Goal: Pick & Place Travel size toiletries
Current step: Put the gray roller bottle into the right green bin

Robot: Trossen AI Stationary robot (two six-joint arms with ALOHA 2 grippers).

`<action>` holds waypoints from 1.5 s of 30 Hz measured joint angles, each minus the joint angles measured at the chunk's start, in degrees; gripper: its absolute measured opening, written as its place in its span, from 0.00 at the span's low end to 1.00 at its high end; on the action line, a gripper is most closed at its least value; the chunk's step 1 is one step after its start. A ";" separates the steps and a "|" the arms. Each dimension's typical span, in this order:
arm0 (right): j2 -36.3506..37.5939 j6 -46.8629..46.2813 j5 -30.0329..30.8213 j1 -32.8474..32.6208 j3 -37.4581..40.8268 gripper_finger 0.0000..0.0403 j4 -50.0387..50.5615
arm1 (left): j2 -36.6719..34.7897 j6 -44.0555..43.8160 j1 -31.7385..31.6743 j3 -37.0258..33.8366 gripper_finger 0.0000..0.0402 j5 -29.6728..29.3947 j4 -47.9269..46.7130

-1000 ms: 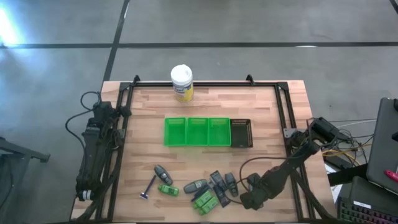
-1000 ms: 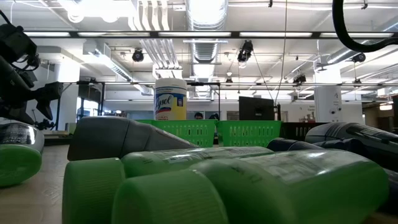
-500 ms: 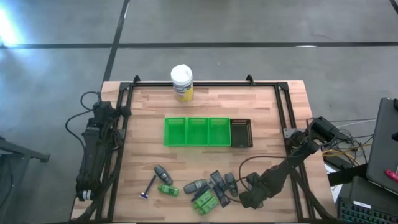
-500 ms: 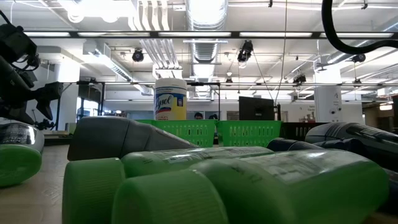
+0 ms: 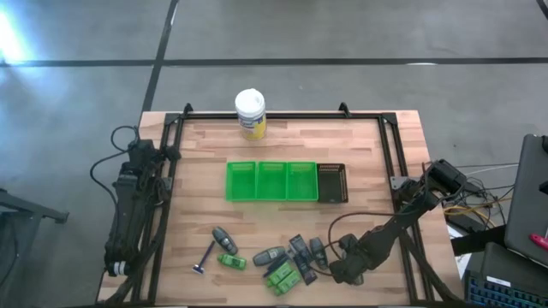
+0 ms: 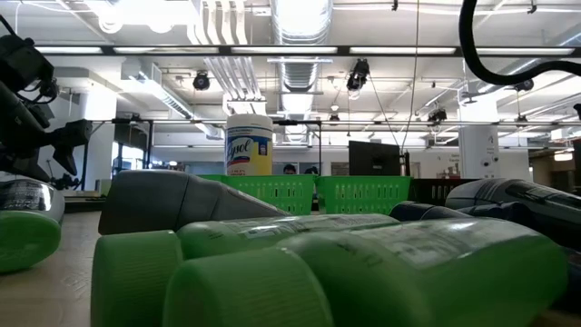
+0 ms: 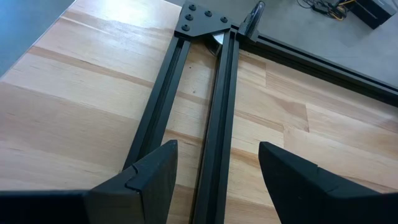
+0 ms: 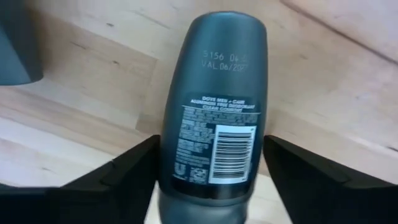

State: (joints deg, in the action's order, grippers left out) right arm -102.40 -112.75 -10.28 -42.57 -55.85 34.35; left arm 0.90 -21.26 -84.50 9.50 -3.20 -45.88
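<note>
The toiletries lie in a cluster by the table's near edge: green bottles (image 5: 280, 275), dark grey bottles and tubes (image 5: 301, 250), a grey bottle (image 5: 268, 255) and a thin razor (image 5: 205, 257). My right gripper (image 5: 334, 272) is low at the cluster's right end. It is open, with one finger close on each side of a dark grey bottle (image 8: 213, 93). That bottle lies flat on the wood, barcode label up. My left gripper (image 7: 217, 180) is open over the frame rails at the table's left edge.
A green compartment tray (image 5: 272, 180) with a dark tray (image 5: 332, 182) beside it sits mid-table. A white-lidded jar with a yellow label (image 5: 250, 114) stands at the far edge. Black frame rails (image 5: 169, 171) run along both sides. Green bottles (image 6: 272, 272) fill the low view's foreground.
My right gripper has crept a little toward the table's far edge, and its cable has swung left in the low view. The toiletries have stayed where they were.
</note>
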 joint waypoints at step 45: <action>11.27 36.96 10.68 47.67 -2.09 0.51 -10.97 | 0.12 0.00 0.01 0.00 0.57 -0.02 0.01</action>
State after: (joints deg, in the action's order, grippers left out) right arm -91.12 -75.79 0.40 5.10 -57.94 23.38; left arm 1.02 -21.26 -84.49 9.50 -3.22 -45.87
